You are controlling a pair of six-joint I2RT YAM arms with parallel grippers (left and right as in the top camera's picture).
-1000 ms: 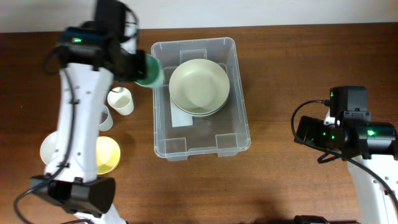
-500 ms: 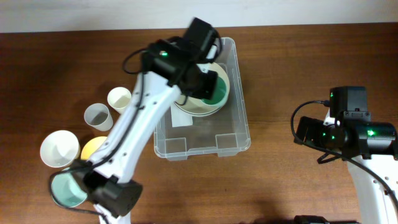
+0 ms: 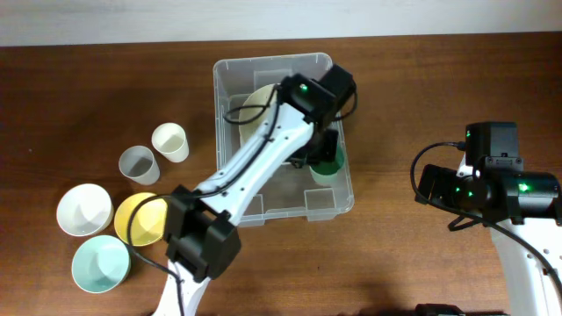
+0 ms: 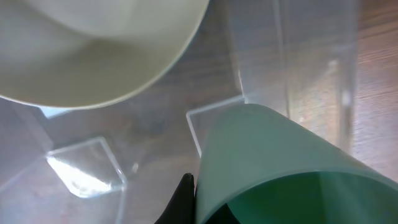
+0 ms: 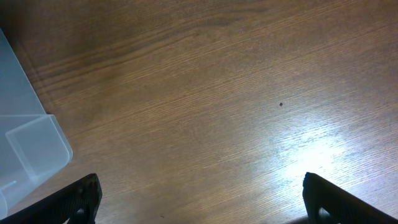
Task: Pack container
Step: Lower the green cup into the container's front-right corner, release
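A pale green cup [image 4: 273, 162] fills the near right, its open mouth towards the camera. The left gripper [image 4: 200, 208] is clamped on its rim, one dark finger [image 4: 182, 200] against the outer wall. Far left sits a cream bowl [image 4: 93, 50]. Below is the clear floor of the container [image 4: 87, 165] with its moulded notches. Its wall rises at right, with the wooden table [image 4: 379, 93] beyond.

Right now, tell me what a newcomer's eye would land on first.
The left arm stretches across the container, the left gripper shut on a green cup by its right wall. Cream bowls sit stacked in its far half. The right gripper hangs open over the table, off to the right.
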